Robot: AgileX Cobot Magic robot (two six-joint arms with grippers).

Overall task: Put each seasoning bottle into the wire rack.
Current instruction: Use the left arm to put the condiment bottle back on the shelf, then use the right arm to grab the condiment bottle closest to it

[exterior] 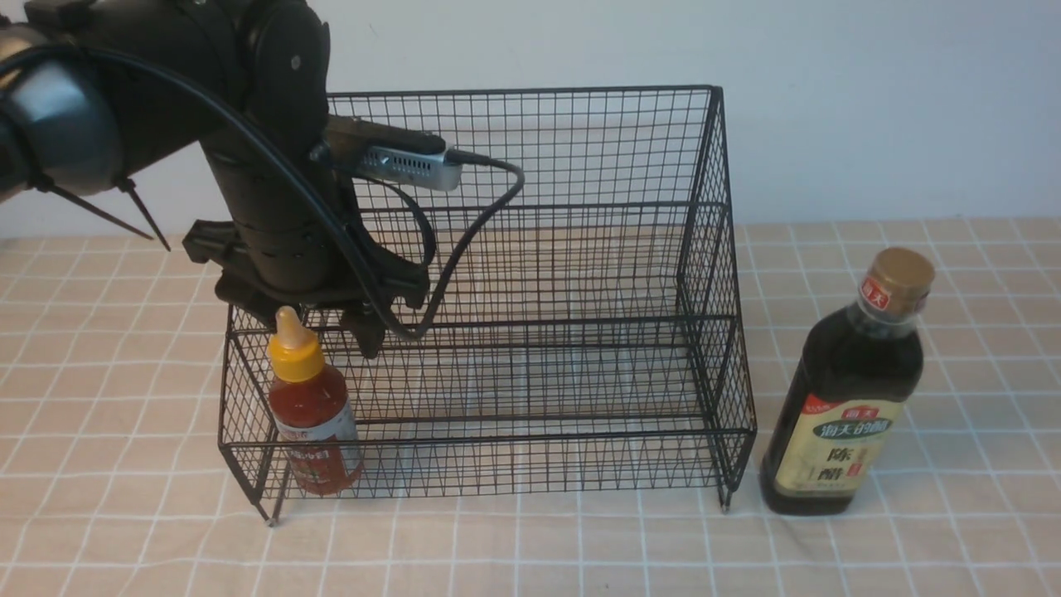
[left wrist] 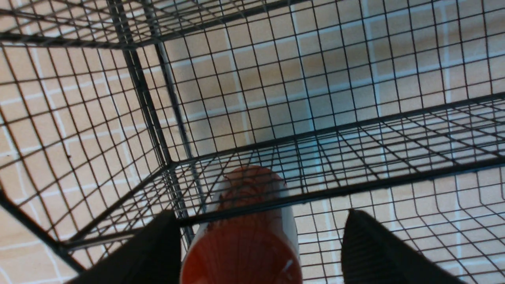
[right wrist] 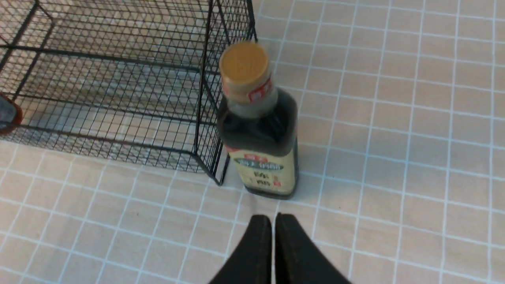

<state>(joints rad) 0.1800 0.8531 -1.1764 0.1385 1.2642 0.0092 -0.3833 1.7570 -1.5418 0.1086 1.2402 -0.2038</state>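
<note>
Red-sauce bottle point(exterior: 313, 414), yellow-capped, stands inside rack point(exterior: 580, 249), lower left corner, left jaws apart above; dark vinegar bottle point(exterior: 845, 390) outside, right jaws together.

Small red-sauce squeeze bottle with yellow nozzle cap point(exterior: 313, 419) stands in the lower left corner of the black wire-mesh stepped rack point(exterior: 514, 89), under the left gripper point(exterior: 327, 319). Tall dark gold-capped vinegar bottle point(exterior: 850, 390) stands just right of the rack.

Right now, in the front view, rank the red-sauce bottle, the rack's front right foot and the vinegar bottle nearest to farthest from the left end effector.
1. Red-sauce bottle: directly under the left end effector, on the left side.
2. Rack's front right foot: far right corner.
3. Vinegar bottle: standing outside, further right.
</note>
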